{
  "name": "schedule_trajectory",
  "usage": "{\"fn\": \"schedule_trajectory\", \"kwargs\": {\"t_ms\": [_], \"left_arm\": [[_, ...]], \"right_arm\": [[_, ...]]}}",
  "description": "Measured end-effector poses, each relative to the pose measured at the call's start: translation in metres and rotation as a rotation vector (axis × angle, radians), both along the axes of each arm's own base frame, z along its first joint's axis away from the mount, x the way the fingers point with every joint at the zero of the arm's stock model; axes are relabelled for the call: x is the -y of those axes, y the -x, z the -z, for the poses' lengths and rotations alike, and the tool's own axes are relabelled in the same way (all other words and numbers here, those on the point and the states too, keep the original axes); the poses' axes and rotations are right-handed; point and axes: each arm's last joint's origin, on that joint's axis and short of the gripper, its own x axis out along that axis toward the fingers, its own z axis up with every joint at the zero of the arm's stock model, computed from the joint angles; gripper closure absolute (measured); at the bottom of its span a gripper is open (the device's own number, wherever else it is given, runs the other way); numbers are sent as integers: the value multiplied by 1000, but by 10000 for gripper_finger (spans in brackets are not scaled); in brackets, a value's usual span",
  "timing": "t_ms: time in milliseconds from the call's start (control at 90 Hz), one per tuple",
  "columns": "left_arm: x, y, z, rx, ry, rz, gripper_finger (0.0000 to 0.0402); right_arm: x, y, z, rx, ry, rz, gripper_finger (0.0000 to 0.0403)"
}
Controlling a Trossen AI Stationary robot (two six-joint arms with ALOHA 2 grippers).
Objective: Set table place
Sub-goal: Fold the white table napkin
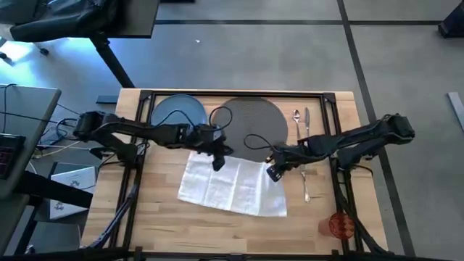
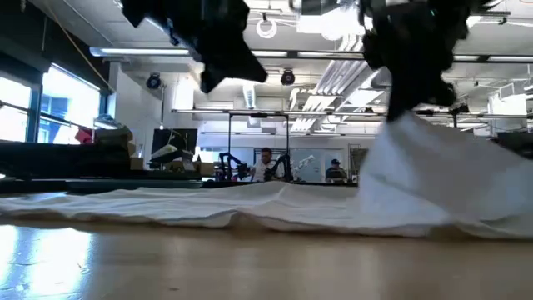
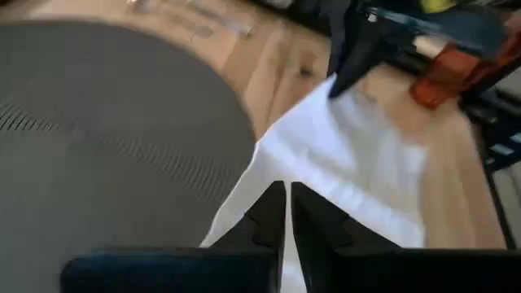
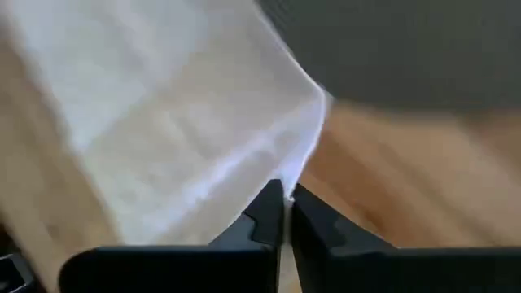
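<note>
Both arms are over the napkin (image 1: 233,188), spread mid-bench just below the mat (image 1: 252,122): the left gripper (image 1: 218,164) is closed and empty, and the right gripper (image 1: 275,172) has its fingers pinched on a far corner. Folding looks underway; next, I'd guess, the corner gets carried across.

No legible text, label, brand, number or sign anywhere in these views

Pale matt wood-plank table (image 1: 159,217), soft creased white cloth napkin (image 1: 233,188), dark ribbed woven mat (image 1: 254,119).
</note>
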Motion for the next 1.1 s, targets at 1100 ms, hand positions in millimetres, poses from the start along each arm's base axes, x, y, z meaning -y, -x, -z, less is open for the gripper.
{"fn": "schedule_trajectory", "kwargs": {"t_ms": [1100], "left_arm": [[11, -106, 34, 87, 31, 422, 332]], "right_arm": [[-4, -12, -34, 110, 39, -214, 403]]}}
